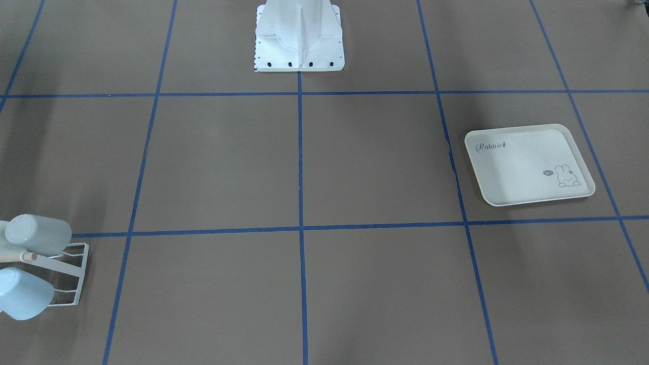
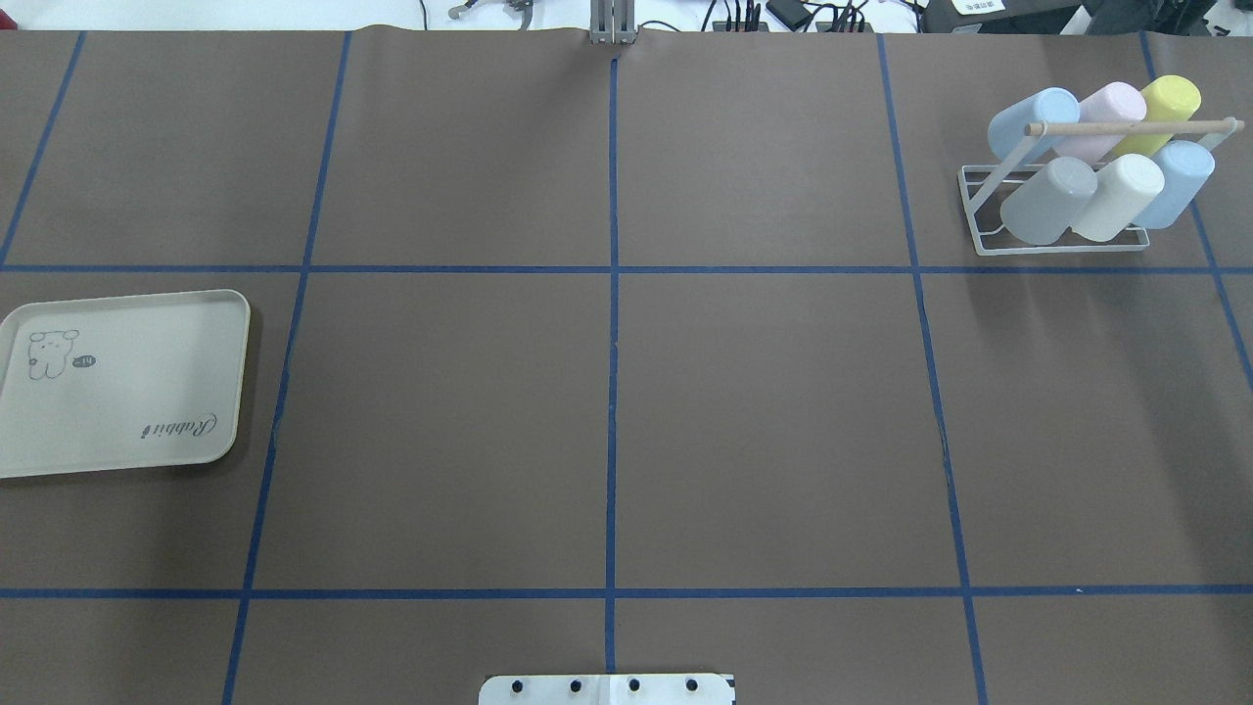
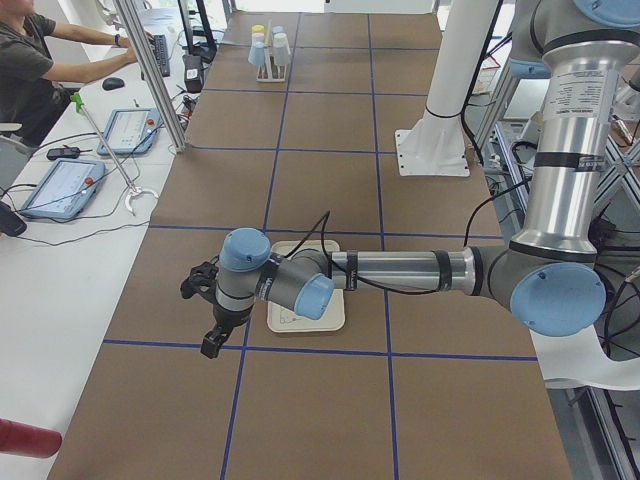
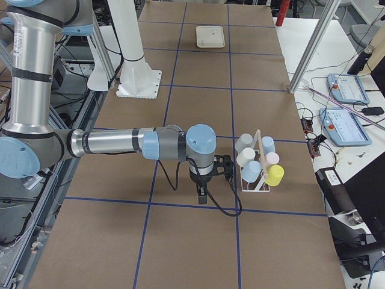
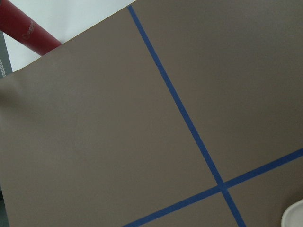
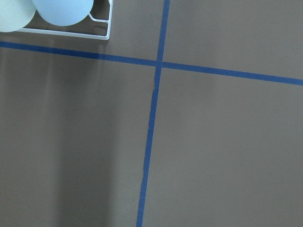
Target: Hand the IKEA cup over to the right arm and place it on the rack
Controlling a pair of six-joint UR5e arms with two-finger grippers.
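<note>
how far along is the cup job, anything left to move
Done: six cups sit on the rack, and the tray holds none. In hand: nothing; no cup shows at the left end effector near the tray or at the right end effector beside the rack. Left: no loose cup is in view, so the job looks finished.

I'd call this a robotics lab: bench (image 2: 783,411) papered brown with a blue tape grid (image 2: 613,392), white pedestal (image 4: 133,60) bolted on it, right arm (image 4: 114,144) stretched over it, teach pendants (image 3: 64,187) on a white side table (image 3: 50,290), aluminium post (image 3: 150,70), person (image 3: 22,70) seated there.
</note>
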